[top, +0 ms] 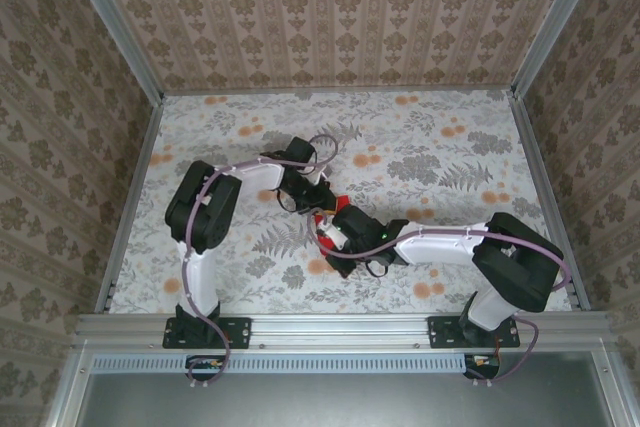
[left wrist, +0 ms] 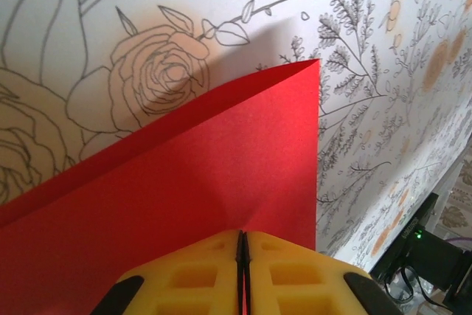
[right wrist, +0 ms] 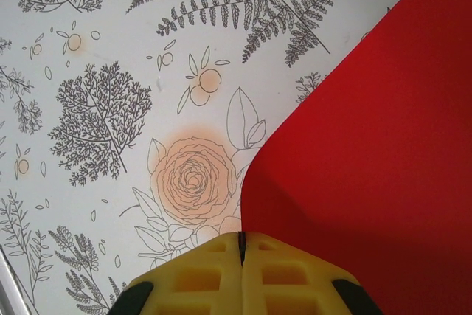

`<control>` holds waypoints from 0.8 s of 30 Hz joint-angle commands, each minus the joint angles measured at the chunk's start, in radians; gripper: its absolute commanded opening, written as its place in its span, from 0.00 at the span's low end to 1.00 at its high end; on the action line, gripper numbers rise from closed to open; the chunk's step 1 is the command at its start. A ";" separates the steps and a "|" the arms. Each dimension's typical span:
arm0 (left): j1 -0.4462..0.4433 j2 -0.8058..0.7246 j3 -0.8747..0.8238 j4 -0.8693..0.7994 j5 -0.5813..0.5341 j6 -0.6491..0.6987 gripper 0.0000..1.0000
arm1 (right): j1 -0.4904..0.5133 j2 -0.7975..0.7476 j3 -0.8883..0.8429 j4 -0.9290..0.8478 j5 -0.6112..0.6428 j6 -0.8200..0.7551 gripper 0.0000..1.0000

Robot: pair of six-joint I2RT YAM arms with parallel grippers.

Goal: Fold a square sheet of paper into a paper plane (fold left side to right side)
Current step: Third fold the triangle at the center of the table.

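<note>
square sheet of paper (left wrist: 184, 182) pinched in left gripper (left wrist: 242, 240); also in right gripper (right wrist: 241, 241)

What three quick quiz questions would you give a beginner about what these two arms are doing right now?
1. Pick one: what is the left gripper pinching? A) the red paper B) a cup C) a cable
2. True or false: the right gripper stands wide open.
3. Fill in: the tablecloth is printed with ferns and ____.
Key: 1 A. 2 false: it is shut on the edge of the red paper. 3 flowers.
</note>
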 commanded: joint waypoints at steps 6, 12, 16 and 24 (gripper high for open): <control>-0.020 0.052 0.022 -0.037 -0.027 0.061 0.09 | -0.041 0.010 0.013 0.013 -0.069 0.041 0.00; -0.023 0.069 0.016 -0.043 -0.053 0.076 0.08 | -0.087 0.020 0.018 -0.018 -0.067 0.064 0.00; -0.024 0.074 0.013 -0.045 -0.053 0.079 0.07 | -0.112 0.031 0.022 -0.033 -0.054 0.076 0.00; -0.029 0.081 0.014 -0.045 -0.054 0.078 0.06 | -0.157 0.033 0.021 -0.051 -0.010 0.106 0.00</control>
